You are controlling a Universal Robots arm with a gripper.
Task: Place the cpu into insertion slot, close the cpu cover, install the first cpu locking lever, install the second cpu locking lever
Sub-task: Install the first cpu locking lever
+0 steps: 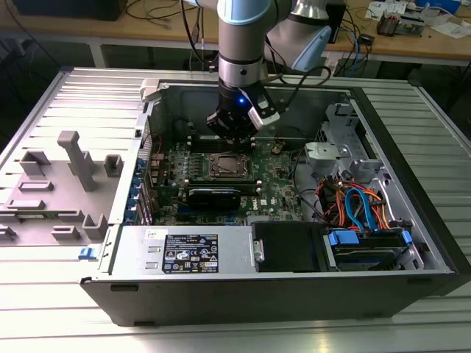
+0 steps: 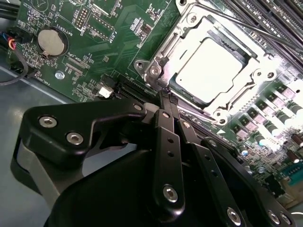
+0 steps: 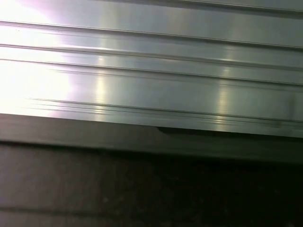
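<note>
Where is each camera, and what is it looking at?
Exterior view: off the arm, above and in front of the open computer case, looking down into it; the arm and tool show over the green board.
Second wrist view: on the arm, looking past the shut black tool at the chip under its metal cover.
First wrist view: on the arm, facing a ribbed metal surface.
Shared: exterior and second wrist views both show the tool beside the chip socket.

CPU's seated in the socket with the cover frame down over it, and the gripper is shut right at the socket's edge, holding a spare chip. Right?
Not quite: the gripper holds nothing. The second wrist view shows its closed tips bare at the cpu cover edge, with the cpu seated under it.
</note>
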